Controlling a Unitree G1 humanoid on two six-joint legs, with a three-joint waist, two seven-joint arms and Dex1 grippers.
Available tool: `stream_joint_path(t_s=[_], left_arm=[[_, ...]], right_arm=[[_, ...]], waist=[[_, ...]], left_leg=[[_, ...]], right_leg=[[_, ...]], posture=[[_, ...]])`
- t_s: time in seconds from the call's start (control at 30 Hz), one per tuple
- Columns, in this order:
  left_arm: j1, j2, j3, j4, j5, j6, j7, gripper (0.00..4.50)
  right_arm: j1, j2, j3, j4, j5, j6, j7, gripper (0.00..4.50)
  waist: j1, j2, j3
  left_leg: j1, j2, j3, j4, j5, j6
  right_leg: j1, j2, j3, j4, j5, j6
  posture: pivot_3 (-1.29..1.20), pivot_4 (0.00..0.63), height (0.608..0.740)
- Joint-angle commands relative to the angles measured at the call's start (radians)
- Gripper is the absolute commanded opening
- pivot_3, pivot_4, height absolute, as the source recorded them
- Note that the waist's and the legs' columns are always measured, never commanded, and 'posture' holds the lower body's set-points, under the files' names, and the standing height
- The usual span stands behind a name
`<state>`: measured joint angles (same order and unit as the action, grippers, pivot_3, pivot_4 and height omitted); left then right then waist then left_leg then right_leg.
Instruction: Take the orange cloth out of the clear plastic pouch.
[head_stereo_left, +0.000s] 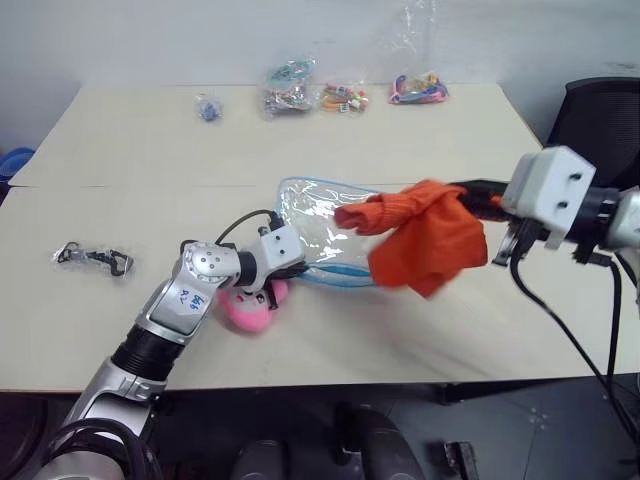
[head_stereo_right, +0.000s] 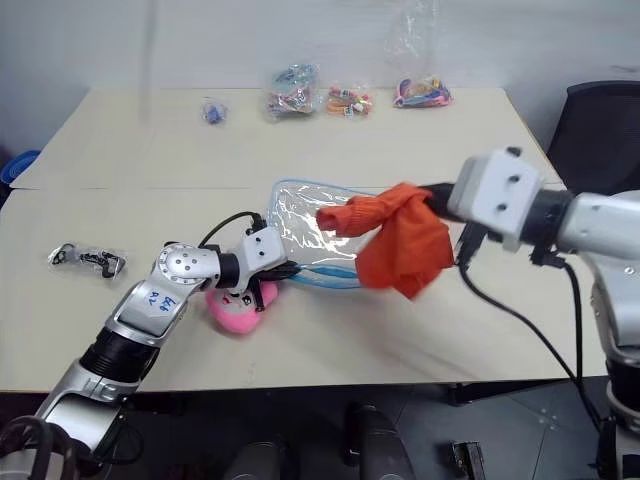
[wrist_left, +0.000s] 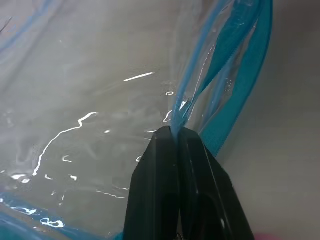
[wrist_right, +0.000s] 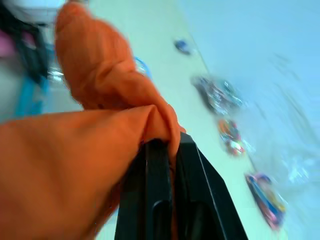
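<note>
Beige surface (head_stereo_left: 120, 330) carries everything: the left claw (wrist_left: 176, 131) is clamped on the blue-trimmed edge of the clear plastic pouch (head_stereo_left: 318, 235) lying there. Above it, the right claw (wrist_right: 164, 142) pinches the orange cloth (head_stereo_left: 425, 235), which hangs free outside the pouch. Small bags of colourful items (head_stereo_left: 345, 97) sit along the far edge.

A humanoid robot's silver-grey left forearm (head_stereo_left: 175, 310), marked with blue handwriting and ringed by a black ribbed cuff, trails a looping black cable (head_stereo_left: 240, 222), while its right wrist (head_stereo_left: 556, 197) carries a boxy white housing with dark screw holes and dangling black cables (head_stereo_left: 570, 340).
</note>
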<state>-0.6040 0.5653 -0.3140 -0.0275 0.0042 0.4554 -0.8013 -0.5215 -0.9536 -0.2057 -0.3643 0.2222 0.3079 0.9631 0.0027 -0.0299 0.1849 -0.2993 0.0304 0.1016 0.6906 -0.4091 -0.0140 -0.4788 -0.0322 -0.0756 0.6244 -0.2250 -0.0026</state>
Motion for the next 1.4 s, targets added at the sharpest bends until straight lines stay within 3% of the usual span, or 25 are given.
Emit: stream_joint_path(t_s=[0.03,0.1,0.17,0.33,0.53,0.73,0.8,1.0,1.2,1.3,1.4], left_arm=[[0.005,-0.001,0.015,-0.029,0.002,-0.013,-0.007,0.0],[0.008,0.0,0.015,-0.032,0.003,-0.016,-0.007,0.0],[0.01,-0.002,0.017,-0.037,0.002,-0.015,-0.005,0.0],[0.012,-0.006,0.021,-0.044,-0.003,-0.015,-0.007,0.0],[0.005,0.004,0.054,-0.082,-0.068,-0.025,-0.081,0.0],[-0.004,0.015,0.07,-0.115,-0.115,-0.028,-0.142,0.0],[-0.004,0.019,0.075,-0.118,-0.125,-0.022,-0.157,0.0],[-0.006,0.001,0.079,-0.096,-0.109,0.0,-0.124,1.53],[-0.001,-0.022,0.067,-0.093,-0.067,-0.007,-0.068,3.48],[0.012,-0.005,0.125,-0.12,-0.135,0.014,-0.104,4.39],[0.027,0.038,0.191,-0.155,-0.23,0.035,-0.179,4.39]], right_arm=[[0.005,-0.015,-0.07,0.118,-0.133,-0.133,-0.148,0.03],[0.07,0.0,-0.092,0.198,-0.217,-0.203,-0.251,0.03],[0.23,-0.026,-0.082,0.269,-0.322,-0.342,-0.287,0.03],[0.505,0.019,-0.055,0.385,-0.375,-0.476,-0.326,0.03],[0.545,0.013,-0.039,0.479,-0.439,-0.509,-0.406,0.03],[0.542,-0.006,-0.057,0.498,-0.413,-0.461,-0.385,0.03],[0.548,-0.007,-0.062,0.496,-0.384,-0.441,-0.357,0.51],[0.594,-0.014,-0.114,0.418,-0.295,-0.382,-0.274,2.29],[0.671,-0.023,-0.243,0.28,-0.15,-0.237,-0.151,4.48],[0.728,-0.03,-0.353,0.2,-0.014,-0.106,-0.045,4.5],[0.762,-0.038,-0.451,0.16,0.081,0.011,0.019,4.5]], waist=[[0.0,0.0,0.0],[0.0,0.0,0.0],[0.007,0.0,0.0],[0.015,0.001,0.0],[-0.011,0.003,0.0],[-0.006,0.003,0.0],[-0.006,0.003,0.0],[-0.005,0.003,0.0],[-0.004,0.003,0.0],[-0.003,0.003,0.0],[-0.008,0.003,0.0]], left_leg=[[0.0,0.0,0.0,0.0,0.0,0.0],[0.0,0.0,0.0,0.0,0.0,0.0],[0.0,0.0,0.0,-0.001,0.0,0.0],[0.001,0.0,0.003,-0.003,0.001,0.0],[0.006,0.0,0.008,-0.005,0.002,-0.002],[0.008,0.0,0.01,-0.008,0.003,-0.004],[0.009,0.0,0.011,-0.008,0.003,-0.003],[0.01,0.0,0.011,-0.008,0.003,-0.003],[0.01,0.0,0.011,-0.008,0.003,-0.003],[0.01,0.0,0.012,-0.009,0.002,-0.004],[0.01,0.001,0.012,-0.009,0.002,-0.004]], right_leg=[[0.0,0.0,0.0,0.0,0.0,0.0],[0.0,0.0,0.0,0.0,0.0,0.0],[0.0,0.0,0.0,-0.001,0.0,0.0],[0.0,0.0,0.002,-0.002,0.0,0.001],[0.001,0.003,0.01,-0.001,0.001,0.002],[0.001,0.003,0.012,0.0,0.001,0.001],[0.001,0.003,0.012,0.0,0.001,0.001],[0.001,0.004,0.013,0.0,0.001,0.001],[0.001,0.004,0.013,0.0,0.001,0.002],[0.001,0.004,0.013,0.0,0.001,0.002],[0.001,0.005,0.014,0.0,0.001,0.002]], posture=[[0.0,0.15,0.74],[0.0,0.15,0.74],[0.0,0.15,0.74],[0.0,0.15,0.74],[0.0,0.15,0.74],[0.0,0.15,0.74],[0.0,0.15,0.74],[0.0,0.15,0.74],[0.0,0.15,0.74],[0.0,0.15,0.74],[0.0,0.15,0.74]])
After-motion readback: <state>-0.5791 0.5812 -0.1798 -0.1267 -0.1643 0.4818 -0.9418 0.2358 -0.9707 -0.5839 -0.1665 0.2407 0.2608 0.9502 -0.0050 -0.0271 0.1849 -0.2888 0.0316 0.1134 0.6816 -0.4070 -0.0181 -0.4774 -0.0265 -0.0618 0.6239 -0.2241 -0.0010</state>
